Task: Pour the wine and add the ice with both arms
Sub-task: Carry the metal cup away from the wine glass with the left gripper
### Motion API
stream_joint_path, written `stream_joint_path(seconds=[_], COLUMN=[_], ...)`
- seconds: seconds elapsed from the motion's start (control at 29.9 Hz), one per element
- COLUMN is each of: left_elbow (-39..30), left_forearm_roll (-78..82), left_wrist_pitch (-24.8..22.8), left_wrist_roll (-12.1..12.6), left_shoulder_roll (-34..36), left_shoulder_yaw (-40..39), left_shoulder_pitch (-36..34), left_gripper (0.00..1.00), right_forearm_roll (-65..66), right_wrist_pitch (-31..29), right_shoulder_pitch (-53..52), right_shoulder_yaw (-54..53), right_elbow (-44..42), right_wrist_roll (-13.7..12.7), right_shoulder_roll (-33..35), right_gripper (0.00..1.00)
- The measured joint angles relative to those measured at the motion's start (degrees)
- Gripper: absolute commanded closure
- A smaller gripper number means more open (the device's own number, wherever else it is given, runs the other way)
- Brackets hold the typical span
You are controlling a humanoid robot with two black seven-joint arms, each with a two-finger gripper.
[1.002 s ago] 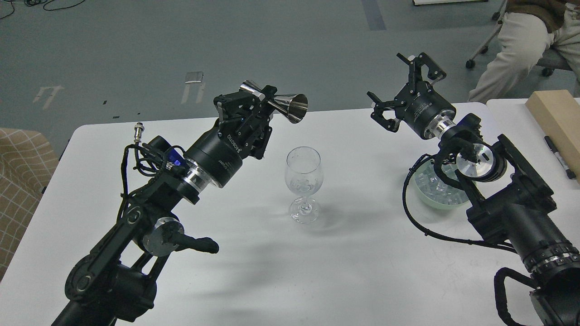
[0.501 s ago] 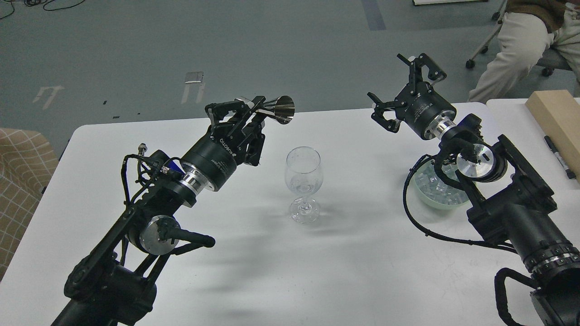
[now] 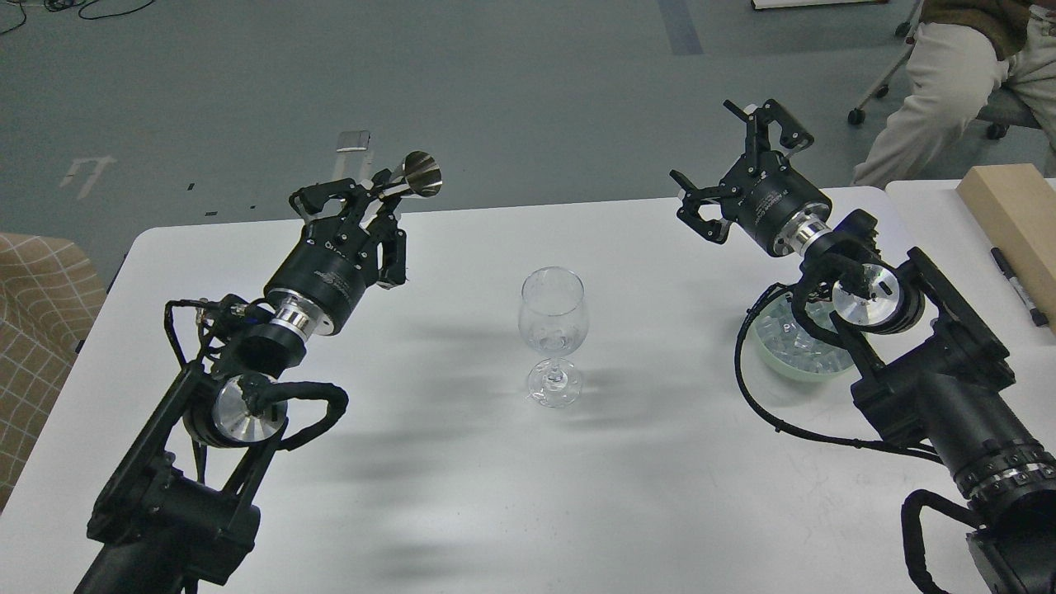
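Note:
A clear wine glass stands upright at the middle of the white table. My left gripper is shut on a shiny steel jigger, held tilted above the table's back left part, somewhat left of the glass. My right gripper is open and empty, raised above the table's back right part. A pale green bowl of ice sits partly hidden under my right arm.
A wooden block and a black marker lie on a second table at the right. A seated person is at the far right. A tan checked chair stands at the left edge.
My left gripper has swung left and back from above the glass, carrying the jigger away from it. The right arm has barely moved.

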State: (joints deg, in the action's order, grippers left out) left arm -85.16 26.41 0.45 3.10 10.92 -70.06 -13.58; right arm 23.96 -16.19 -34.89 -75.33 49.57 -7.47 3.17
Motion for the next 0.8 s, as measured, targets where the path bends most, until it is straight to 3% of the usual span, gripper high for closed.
stream_joint_path(seconds=[0.43, 0.8], left_elbow=[3.5, 7.4], left_forearm_roll=[-9.1, -18.6], left_wrist_pitch=[0.7, 1.9], left_wrist_roll=[0.2, 0.0], left_shoulder_roll=[0.5, 0.4], left_shoulder_yaw=[-10.2, -13.7], left_shoulder_pitch=[2.3, 2.9], left_gripper=[0.97, 0.97], right_forearm_roll=[0.0, 0.0], right_wrist_pitch=[0.0, 0.0], right_shoulder_pitch=[0.1, 0.3], right_shoulder_yaw=[0.0, 0.0], right_elbow=[0.0, 0.1], right_wrist_roll=[0.0, 0.0], right_shoulder_roll=[-0.2, -0.3], right_gripper=[0.00, 0.00])
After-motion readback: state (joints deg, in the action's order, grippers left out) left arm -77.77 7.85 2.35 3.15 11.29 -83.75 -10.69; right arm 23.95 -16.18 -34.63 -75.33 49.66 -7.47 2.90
